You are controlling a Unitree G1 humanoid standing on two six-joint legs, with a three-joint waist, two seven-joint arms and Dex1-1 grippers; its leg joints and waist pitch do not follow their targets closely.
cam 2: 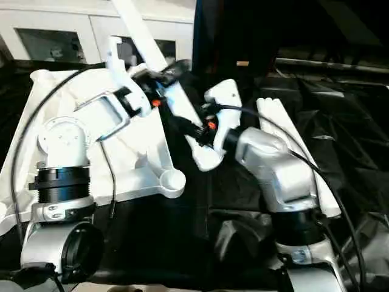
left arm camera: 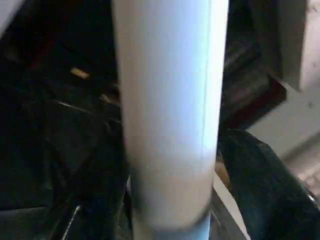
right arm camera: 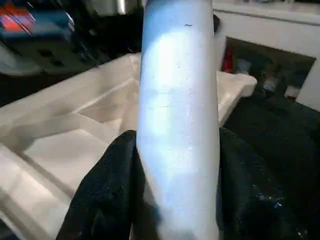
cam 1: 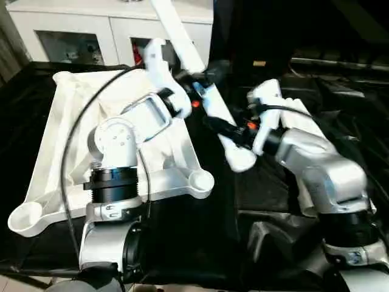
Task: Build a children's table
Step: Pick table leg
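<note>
On my left I have the white ribbed table top (cam 1: pixel 73 140) lying underside up on the black-covered counter (cam 1: pixel 200 243), its round corner sockets (cam 1: pixel 200 180) facing up at the near corners. My left arm reaches over it, and the left gripper (cam 1: pixel 193 85) sits at the top's far right corner, up against a white tapered leg (cam 1: pixel 182 36). That leg runs slantwise from high over the white glass-door cabinet (cam 1: pixel 79 30) down toward me, ending in a rounded tip (cam 1: pixel 240 159) just off the top's right edge, above the counter. In the left wrist view the leg (left arm camera: pixel 167 115) stands right between that gripper's fingers; I cannot tell whether they have clamped on it or stand a little apart from it.

Moving right, the right gripper (cam 1: pixel 234 132) has the same leg near its lower end. In the right wrist view its 2 black fingers (right arm camera: pixel 107 195) press against both sides of the tube (right arm camera: pixel 177 115), partly open at the leg's width, so the leg is held there.

Further right, behind my right forearm, more white legs (cam 2: pixel 285 131) lie on the counter; I cannot count them.
</note>
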